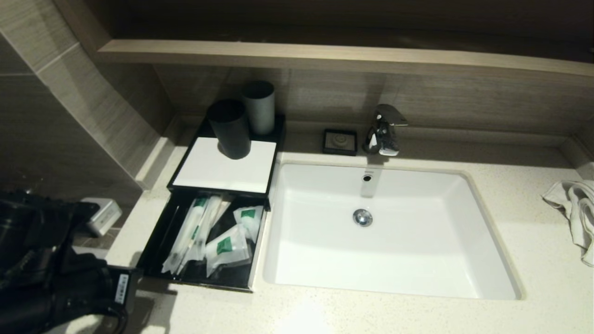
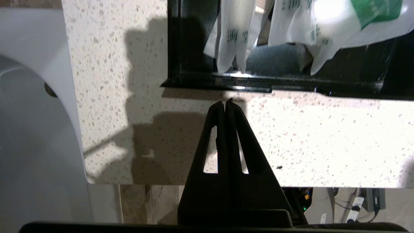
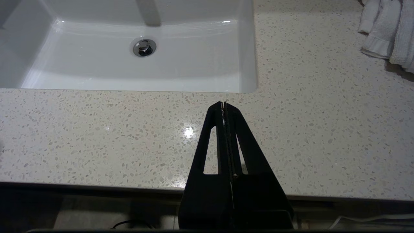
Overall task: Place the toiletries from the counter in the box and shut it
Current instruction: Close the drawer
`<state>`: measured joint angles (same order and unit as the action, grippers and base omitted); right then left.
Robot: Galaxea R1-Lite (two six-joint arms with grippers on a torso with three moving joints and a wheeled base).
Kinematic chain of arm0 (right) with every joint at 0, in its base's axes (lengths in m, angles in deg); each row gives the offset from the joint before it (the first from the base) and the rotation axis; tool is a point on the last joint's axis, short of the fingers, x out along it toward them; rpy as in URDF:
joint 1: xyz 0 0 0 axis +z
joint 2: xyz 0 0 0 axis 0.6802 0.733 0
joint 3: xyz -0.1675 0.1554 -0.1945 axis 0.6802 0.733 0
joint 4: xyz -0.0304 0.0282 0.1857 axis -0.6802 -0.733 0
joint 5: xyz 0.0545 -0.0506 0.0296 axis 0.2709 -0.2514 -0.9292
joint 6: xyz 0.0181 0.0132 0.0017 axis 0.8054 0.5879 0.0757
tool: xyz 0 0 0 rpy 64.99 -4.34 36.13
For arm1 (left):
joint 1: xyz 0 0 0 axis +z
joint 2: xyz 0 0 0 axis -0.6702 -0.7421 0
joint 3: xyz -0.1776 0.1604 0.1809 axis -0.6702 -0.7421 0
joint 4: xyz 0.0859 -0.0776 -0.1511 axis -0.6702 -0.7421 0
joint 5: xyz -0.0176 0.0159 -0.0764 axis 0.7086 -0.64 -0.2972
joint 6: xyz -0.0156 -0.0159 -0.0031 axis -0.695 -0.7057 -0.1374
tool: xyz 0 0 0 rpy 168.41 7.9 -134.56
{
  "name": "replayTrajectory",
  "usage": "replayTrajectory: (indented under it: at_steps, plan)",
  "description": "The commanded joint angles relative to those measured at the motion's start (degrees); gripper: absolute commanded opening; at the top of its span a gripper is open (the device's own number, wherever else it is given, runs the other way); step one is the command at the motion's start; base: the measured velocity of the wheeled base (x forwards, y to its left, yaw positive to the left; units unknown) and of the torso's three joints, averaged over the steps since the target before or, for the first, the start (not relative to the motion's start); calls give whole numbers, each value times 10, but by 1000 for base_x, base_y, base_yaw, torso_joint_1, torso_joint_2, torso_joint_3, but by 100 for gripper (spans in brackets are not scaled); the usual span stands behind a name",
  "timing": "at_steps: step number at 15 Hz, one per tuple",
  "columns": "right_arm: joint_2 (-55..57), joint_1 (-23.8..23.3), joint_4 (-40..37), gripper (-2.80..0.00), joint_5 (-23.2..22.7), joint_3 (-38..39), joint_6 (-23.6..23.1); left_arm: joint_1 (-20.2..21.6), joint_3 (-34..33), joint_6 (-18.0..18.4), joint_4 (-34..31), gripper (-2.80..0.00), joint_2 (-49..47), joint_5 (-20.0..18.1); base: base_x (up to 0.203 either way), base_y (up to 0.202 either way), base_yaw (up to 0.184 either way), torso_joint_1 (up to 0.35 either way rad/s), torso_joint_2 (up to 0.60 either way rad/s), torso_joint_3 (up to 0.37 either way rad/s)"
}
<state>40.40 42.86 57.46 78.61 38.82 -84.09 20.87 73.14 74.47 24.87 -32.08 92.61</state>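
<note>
In front of the open drawer of toiletries, your left gripper hovers, fingers together; your right gripper, likewise pressed together, idles over the counter.

Worktop: pale speckled stone, polished, faint glare.
Basin: smooth glossy white ceramic.
Tap: shiny chromed metal.
Box: glossy black drawer rim; flat matt white panel.
Toiletries: crinkled clear plastic packets, green labels.
Cups: dark, matt.
Towel: soft white cloth.
Wall: wood-grain.
</note>
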Motion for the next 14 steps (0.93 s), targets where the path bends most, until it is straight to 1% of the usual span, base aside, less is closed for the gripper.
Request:
replayTrajectory:
  at_steps: [1, 7, 14]
  plan:
    - [1, 0, 0, -280, 0, 0, 0, -1, -19, -5, -3, -280, 13, -1, 0, 0, 0, 0, 0, 0]
    - [1, 0, 1, -280, 0, 0, 0, 0, -41, -5, -17, -280, 29, -2, 0, 0, 0, 0, 0, 0]
    - [1, 0, 1, -280, 0, 0, 0, 0, -52, -6, -24, -280, 12, -4, 0, 0, 0, 0, 0, 0]
